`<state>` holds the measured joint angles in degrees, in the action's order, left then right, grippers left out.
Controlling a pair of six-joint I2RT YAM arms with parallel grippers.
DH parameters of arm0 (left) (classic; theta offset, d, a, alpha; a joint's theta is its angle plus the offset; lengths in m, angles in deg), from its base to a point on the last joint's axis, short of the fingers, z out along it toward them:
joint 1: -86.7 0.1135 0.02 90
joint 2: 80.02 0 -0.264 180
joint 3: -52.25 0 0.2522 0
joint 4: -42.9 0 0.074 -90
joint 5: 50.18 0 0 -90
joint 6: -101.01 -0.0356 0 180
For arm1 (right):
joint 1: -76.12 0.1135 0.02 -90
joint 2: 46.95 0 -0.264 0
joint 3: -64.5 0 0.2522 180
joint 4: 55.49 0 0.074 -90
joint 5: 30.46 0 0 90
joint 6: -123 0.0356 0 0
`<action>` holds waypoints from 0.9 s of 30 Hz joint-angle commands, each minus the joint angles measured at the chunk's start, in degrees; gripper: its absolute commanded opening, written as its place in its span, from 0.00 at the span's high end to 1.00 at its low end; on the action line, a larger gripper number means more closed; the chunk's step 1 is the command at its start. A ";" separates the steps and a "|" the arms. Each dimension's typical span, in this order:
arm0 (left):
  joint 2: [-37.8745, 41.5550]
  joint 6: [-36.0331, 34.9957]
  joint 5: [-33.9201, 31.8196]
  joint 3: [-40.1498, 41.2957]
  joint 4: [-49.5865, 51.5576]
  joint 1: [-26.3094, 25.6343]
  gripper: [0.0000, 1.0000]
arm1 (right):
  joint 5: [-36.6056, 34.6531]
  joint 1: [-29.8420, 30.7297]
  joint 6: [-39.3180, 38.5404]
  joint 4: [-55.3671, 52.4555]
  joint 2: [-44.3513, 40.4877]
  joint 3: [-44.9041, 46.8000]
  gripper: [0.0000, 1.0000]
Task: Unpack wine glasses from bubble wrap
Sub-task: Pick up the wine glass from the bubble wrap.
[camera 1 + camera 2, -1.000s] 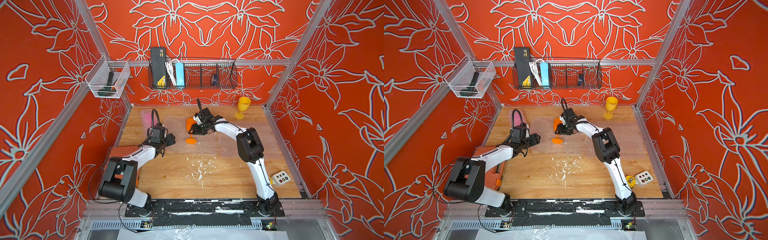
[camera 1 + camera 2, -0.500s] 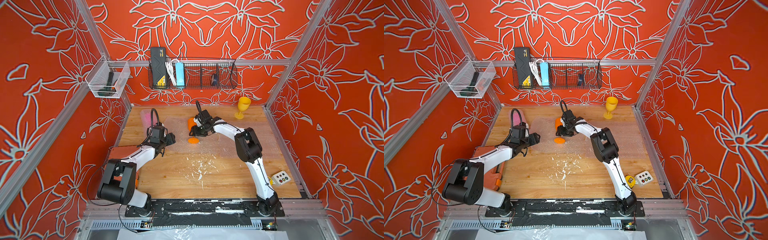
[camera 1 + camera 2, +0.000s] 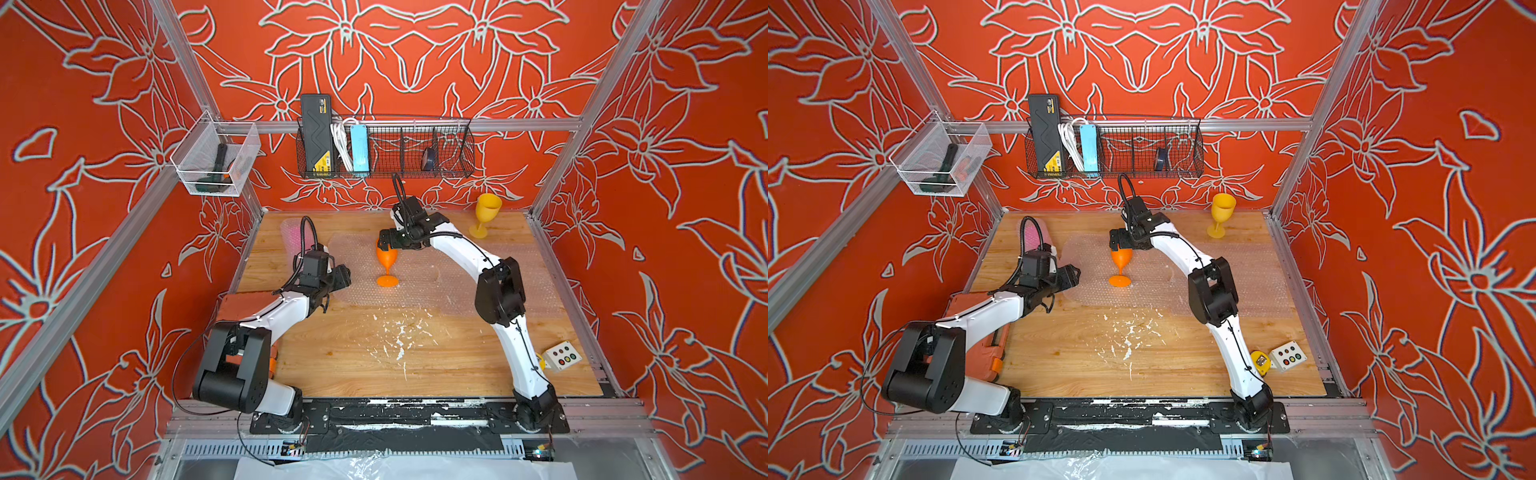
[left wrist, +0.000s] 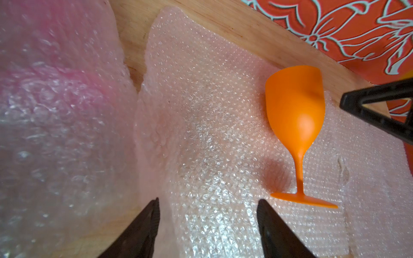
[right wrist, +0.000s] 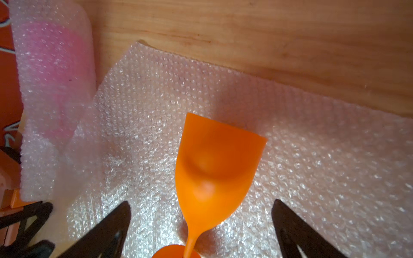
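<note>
Looking down in both top views, you have the orange goblet (image 3: pixel 386 259) (image 3: pixel 1121 259) standing on its foot on a flat sheet of bubble wrap (image 3: pixel 415 270) spread across the middle of the wooden table (image 3: pixel 374 365). Your right gripper (image 3: pixel 388 245) hangs at the bowl with its fingers spread wide. The right wrist view shows the goblet (image 5: pixel 214 174) between the two fingers (image 5: pixel 107 223), with clear gaps on both sides, so nothing is gripped.

Your left gripper (image 3: pixel 343 276) sits low at the left edge of the same sheet, jaws apart. In the left wrist view its fingers (image 4: pixel 143 227) frame only bubble wrap (image 4: pixel 201 111), and the goblet (image 4: pixel 295 111) stands off to one side. Whether the tips press on the sheet, you cannot tell.

Behind the left arm, by the back left corner, a roll of bubble wrap (image 3: pixel 291 232) (image 3: pixel 1030 235) shows a blurred pink shape inside it; the roll lies just beside the flat sheet in the right wrist view (image 5: pixel 53 67). The yellow goblet (image 3: pixel 486 212) (image 3: pixel 1222 214) stands bare and upright on the wood near the back right corner, well apart from both grippers. A second flat sheet (image 3: pixel 532 270) lies along the right side of the table.
</note>
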<state>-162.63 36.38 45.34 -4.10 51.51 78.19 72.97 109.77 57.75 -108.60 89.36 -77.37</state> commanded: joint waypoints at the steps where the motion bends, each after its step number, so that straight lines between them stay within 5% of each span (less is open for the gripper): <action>1: 2.00 -0.38 0.87 -0.04 0.24 0.34 0.32 | -3.14 -0.22 0.10 -4.93 4.81 -3.80 0.01; 11: 2.10 -0.03 2.17 -0.28 -0.13 0.36 0.32 | -2.85 -0.30 1.30 -8.68 14.12 -15.72 0.01; 20: 2.09 -0.11 2.37 -0.46 -0.13 0.34 0.32 | 0.00 -0.50 3.28 -6.88 16.75 -17.09 0.02; 27: 2.23 -0.27 1.99 -0.22 -0.01 0.33 0.32 | 2.63 -1.12 3.28 -4.65 15.24 -13.00 0.13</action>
<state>-161.71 36.40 47.29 -4.10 51.47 78.19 74.13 109.07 60.42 -113.87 104.18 -92.26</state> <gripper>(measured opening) 0.683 0.872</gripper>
